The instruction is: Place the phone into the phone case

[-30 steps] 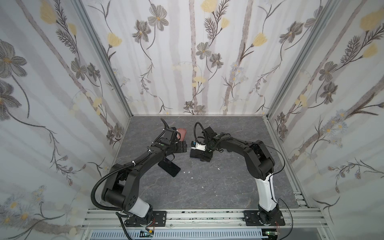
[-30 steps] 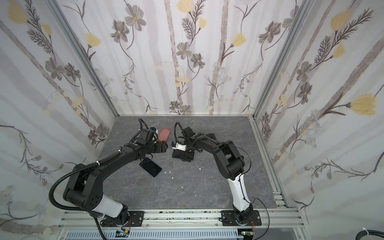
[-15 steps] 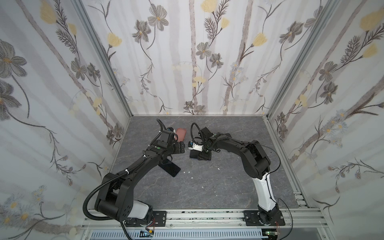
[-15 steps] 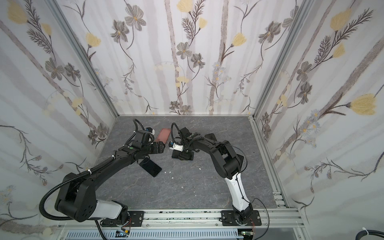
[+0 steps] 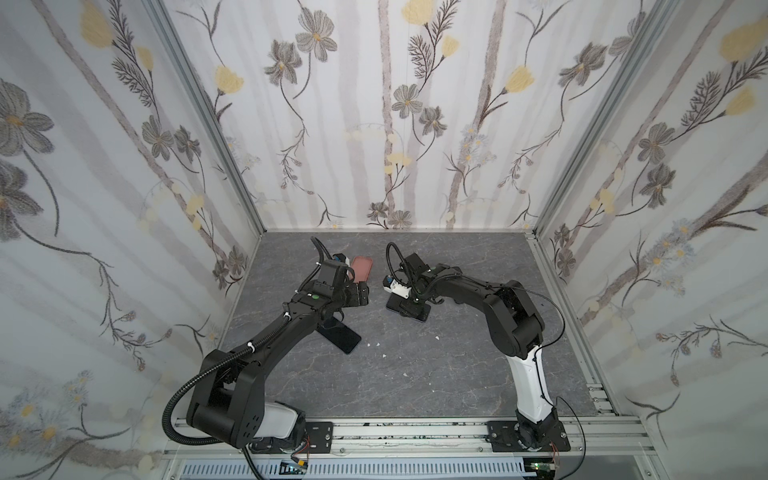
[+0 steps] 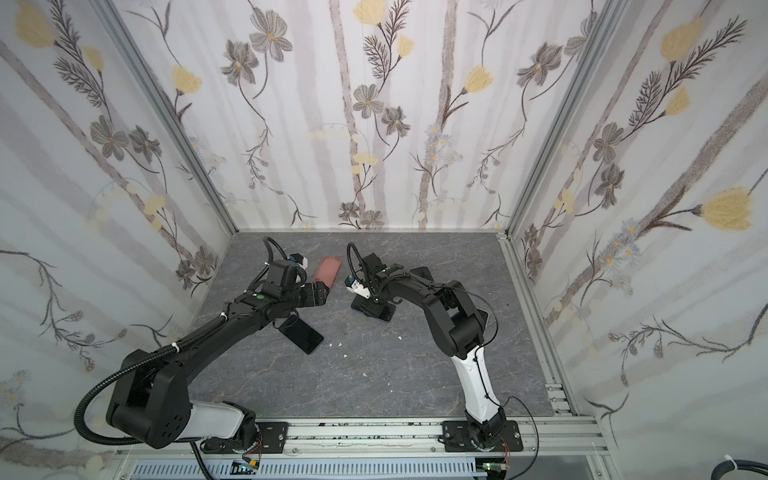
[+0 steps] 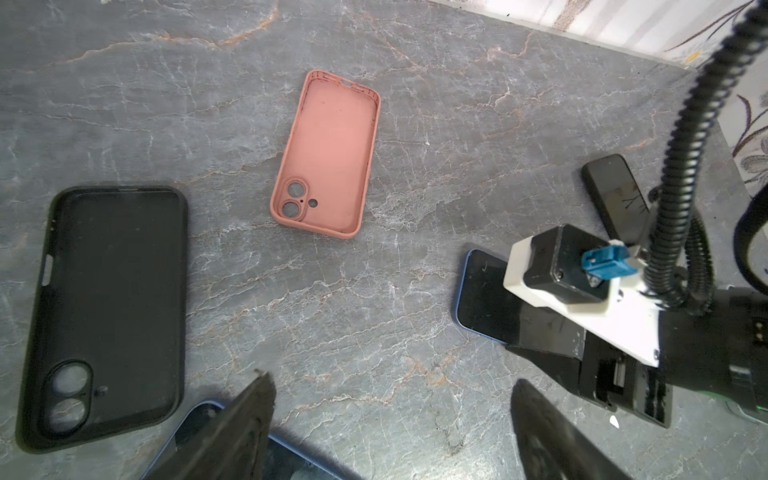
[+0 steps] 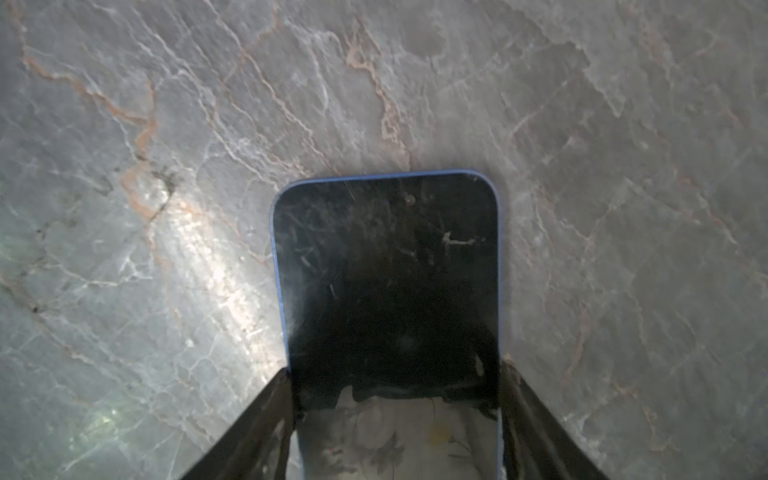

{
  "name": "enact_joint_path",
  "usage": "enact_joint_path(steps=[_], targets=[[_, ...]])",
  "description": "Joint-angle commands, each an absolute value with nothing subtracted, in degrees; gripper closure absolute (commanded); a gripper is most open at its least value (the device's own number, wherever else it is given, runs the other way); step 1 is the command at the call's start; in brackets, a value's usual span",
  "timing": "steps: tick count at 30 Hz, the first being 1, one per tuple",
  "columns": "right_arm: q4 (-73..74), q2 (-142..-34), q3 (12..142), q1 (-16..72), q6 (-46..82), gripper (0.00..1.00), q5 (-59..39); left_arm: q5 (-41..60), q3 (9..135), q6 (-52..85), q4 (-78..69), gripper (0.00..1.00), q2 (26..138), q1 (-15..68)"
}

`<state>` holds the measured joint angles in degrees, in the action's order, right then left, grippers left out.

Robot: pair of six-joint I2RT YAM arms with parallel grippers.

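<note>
Right wrist view shows the right fingers [image 8: 257, 428] pinching the phone [image 8: 386, 282] by its two long sides, near the middle. The phone has a blue rim and its dark glass faces up. It sits low over the desk [image 8: 166, 166], and I cannot tell if it is lifted off yet. In a top view it is in the middle of the desk, just under the right arm.

The left fingers [image 7: 245, 432] are spread wide and hold nothing. They hang above the desk. The pink case [image 7: 328, 153] lies open side up a little way from them. A black case [image 7: 112, 307] lies off to one side, also open side up. I cannot tell which case fits this phone.

The step in hand looks like picking the phone up. To do it well, the grip should stay firm on both sides, since smooth glass and a thin rim can slip. The lift should be slow and flat. Then the phone should go over the case with its camera end at the end with the round holes. One end could go in first, then the rest could be pushed down. The left fingers could hold the case so it does not slide.
</note>
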<state>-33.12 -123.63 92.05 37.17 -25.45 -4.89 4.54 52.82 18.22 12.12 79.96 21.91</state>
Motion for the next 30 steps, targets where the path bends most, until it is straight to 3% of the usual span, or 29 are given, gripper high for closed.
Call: enact_joint_path(steps=[1,17,30], targets=[[-33.9,-122.5,91.8,37.0,-21.6,0.43,-3.3,5.0,52.9,19.2,10.2,0.12,79.7,21.9],[-32.7,-118.7,90.2,35.6,-16.1,0.47,-3.7,7.4,55.6,21.4,8.7,0.13,82.5,21.9],[-24.5,-109.8,84.6,30.9,1.4,0.50,-9.4,13.4,50.5,26.7,-3.4,0.15,82.3,24.4]])
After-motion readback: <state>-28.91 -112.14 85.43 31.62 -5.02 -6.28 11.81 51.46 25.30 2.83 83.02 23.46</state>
